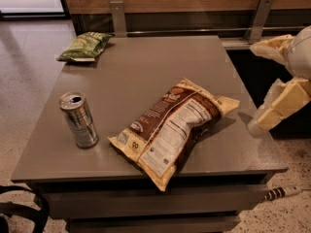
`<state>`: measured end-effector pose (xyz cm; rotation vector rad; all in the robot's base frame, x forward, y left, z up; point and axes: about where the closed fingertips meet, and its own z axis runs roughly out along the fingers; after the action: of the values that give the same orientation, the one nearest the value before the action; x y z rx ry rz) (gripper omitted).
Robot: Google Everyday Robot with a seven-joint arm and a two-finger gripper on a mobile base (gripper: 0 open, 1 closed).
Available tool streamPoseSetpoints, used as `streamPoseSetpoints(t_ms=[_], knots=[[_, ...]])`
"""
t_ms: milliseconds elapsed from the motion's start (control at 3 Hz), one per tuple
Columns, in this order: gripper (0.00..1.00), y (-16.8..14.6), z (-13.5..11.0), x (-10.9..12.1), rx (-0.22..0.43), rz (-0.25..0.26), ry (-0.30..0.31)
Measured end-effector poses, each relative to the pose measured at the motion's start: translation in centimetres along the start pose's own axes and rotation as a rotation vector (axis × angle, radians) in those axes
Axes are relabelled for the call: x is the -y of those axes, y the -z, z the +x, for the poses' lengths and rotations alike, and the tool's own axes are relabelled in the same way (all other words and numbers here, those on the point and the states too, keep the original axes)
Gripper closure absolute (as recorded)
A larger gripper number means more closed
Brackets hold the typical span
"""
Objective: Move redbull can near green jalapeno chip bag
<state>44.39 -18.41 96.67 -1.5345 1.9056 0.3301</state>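
Camera view: blocky claw [265,120] far right

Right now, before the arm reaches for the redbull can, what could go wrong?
1. The gripper is beyond the right edge of the table; the brown bag lies between it and the redbull can, so a reach across may sweep it.
2. The slim upright can stands near the left edge; a nudge could tip it off.

Cut at the edges
The arm [297,50] behind my gripper [274,113] is cropped, right of the table [146,72]; far left of the gripper, a black strap [39,203] is clipped
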Motion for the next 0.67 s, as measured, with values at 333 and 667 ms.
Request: streamPoseSetpoints(t_ms=[333,667], knots=[[0.00,-2.3,-3.6,-2.3,0.194,-0.009,0.024],[0.00,-3.4,-7.9,-4.5,0.316,-0.026,0.054]])
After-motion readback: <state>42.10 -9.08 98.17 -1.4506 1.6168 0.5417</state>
